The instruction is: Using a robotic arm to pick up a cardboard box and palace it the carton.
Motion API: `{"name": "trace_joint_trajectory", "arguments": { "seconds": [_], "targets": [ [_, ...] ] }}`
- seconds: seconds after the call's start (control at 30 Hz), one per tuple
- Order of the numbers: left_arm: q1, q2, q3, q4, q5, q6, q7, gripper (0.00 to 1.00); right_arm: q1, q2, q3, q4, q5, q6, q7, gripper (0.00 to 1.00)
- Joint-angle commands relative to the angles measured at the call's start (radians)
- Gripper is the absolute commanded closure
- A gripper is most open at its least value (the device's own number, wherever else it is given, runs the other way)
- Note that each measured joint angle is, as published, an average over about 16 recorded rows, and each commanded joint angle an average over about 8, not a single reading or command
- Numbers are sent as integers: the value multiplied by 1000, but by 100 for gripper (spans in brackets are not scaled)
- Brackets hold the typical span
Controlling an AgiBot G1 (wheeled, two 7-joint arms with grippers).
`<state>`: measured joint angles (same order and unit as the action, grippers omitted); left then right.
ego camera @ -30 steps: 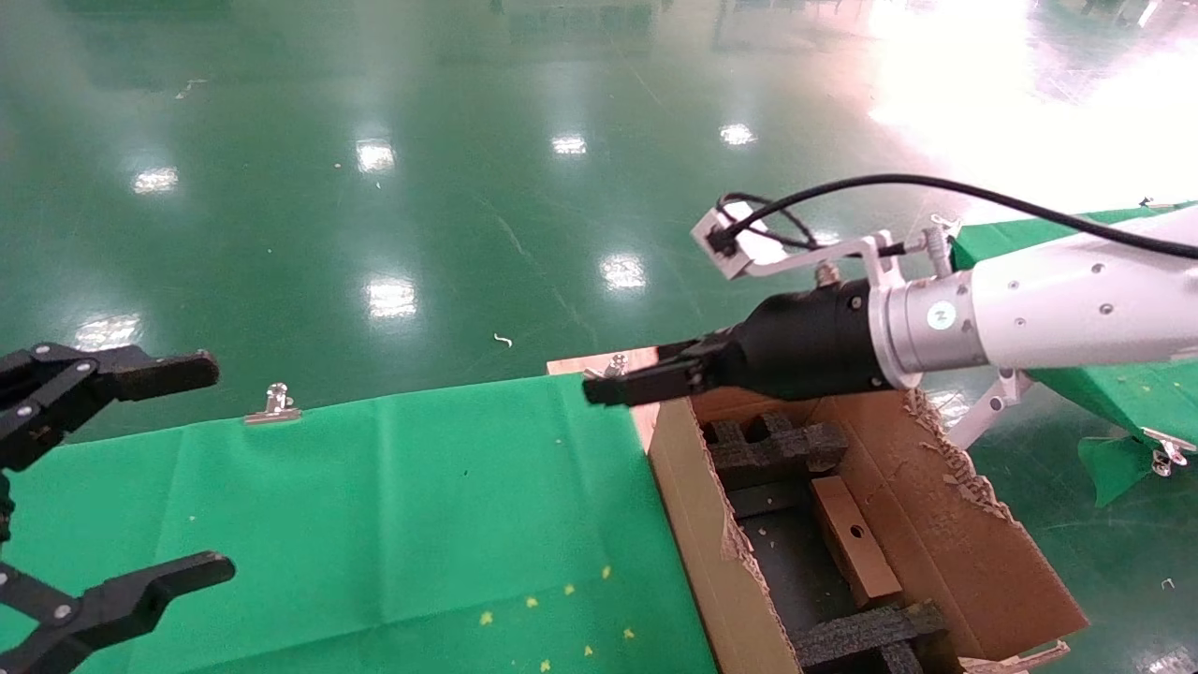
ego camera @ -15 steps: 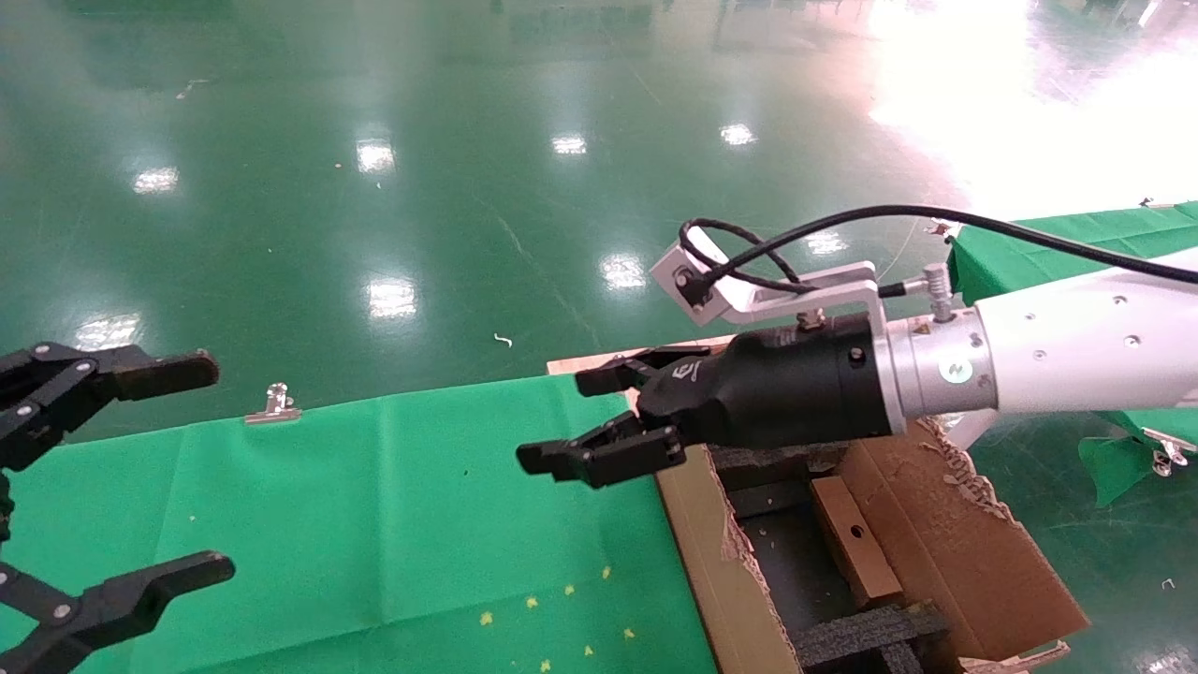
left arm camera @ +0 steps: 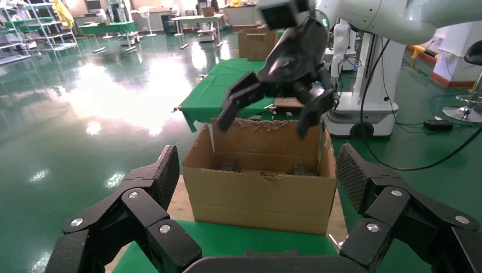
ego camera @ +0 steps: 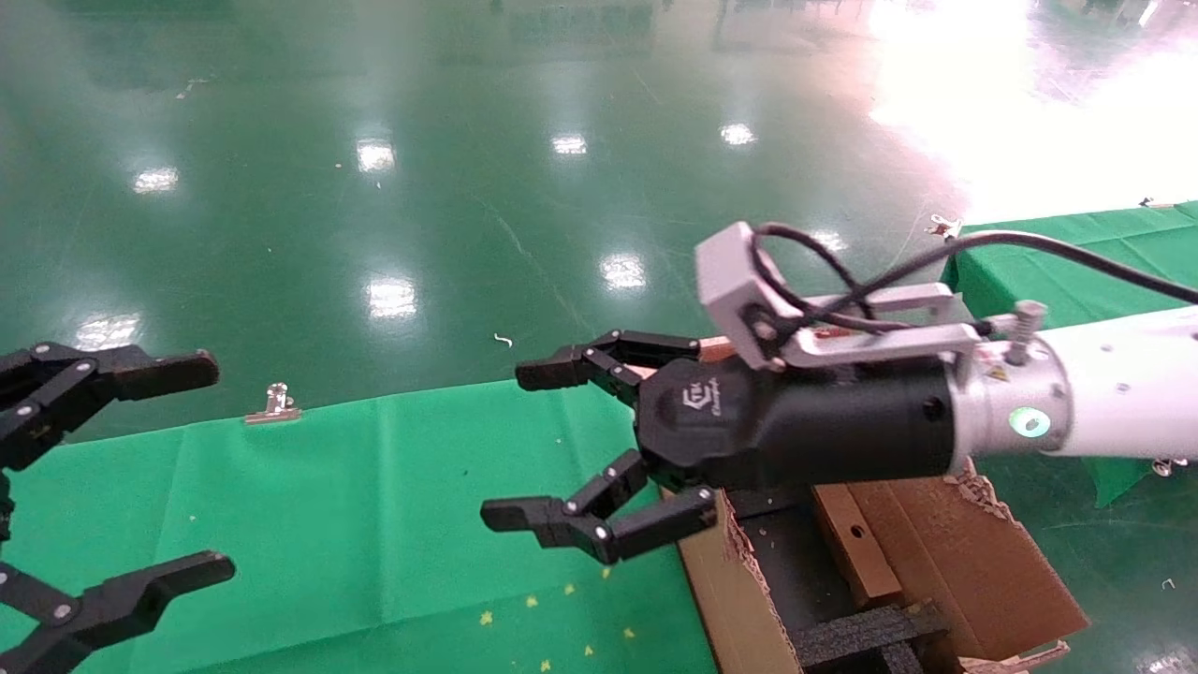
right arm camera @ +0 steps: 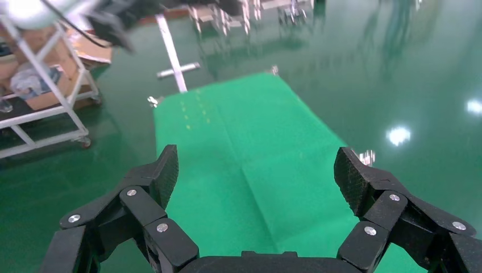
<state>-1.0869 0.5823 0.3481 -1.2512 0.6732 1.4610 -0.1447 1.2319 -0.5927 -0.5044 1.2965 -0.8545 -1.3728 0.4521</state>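
The small brown cardboard box [ego camera: 856, 552], with a round hole in its top, lies inside the carton [ego camera: 716, 590] between black foam inserts [ego camera: 866, 632]. My white right arm reaches in from the right. Its gripper [ego camera: 533, 449] is open with nothing between the fingers and hangs over the green table, just left of the carton's left wall and apart from the box. In the right wrist view that gripper [right arm camera: 257, 173] frames only green cloth. My left gripper [ego camera: 208, 468] stays open at the left edge. In the left wrist view it [left arm camera: 258, 179] faces the carton [left arm camera: 261, 196].
A green cloth-covered table [ego camera: 374, 505] adjoins the carton's left side, with a metal clip [ego camera: 273, 404] on its far edge. A second green table [ego camera: 1076, 243] stands far right. The carton's tall ragged flap [ego camera: 973, 552] leans outward on the right. Glossy green floor lies beyond.
My right gripper has stayed wide open. It has rolled and moved left and nearer, from above the carton's far corner to over the table edge. The left arm has not moved.
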Motion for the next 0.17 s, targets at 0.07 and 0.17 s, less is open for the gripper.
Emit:
{"name": "trace_joint_trajectory", "arguments": {
  "seconds": [0.07, 0.17],
  "targets": [
    [0, 0, 0, 0, 0, 0, 0, 0, -66, -8, 94, -5, 52, -51, -110, 0],
    [0, 0, 0, 0, 0, 0, 0, 0, -90, -11, 129, -7, 71, -70, -152, 0]
  ]
}}
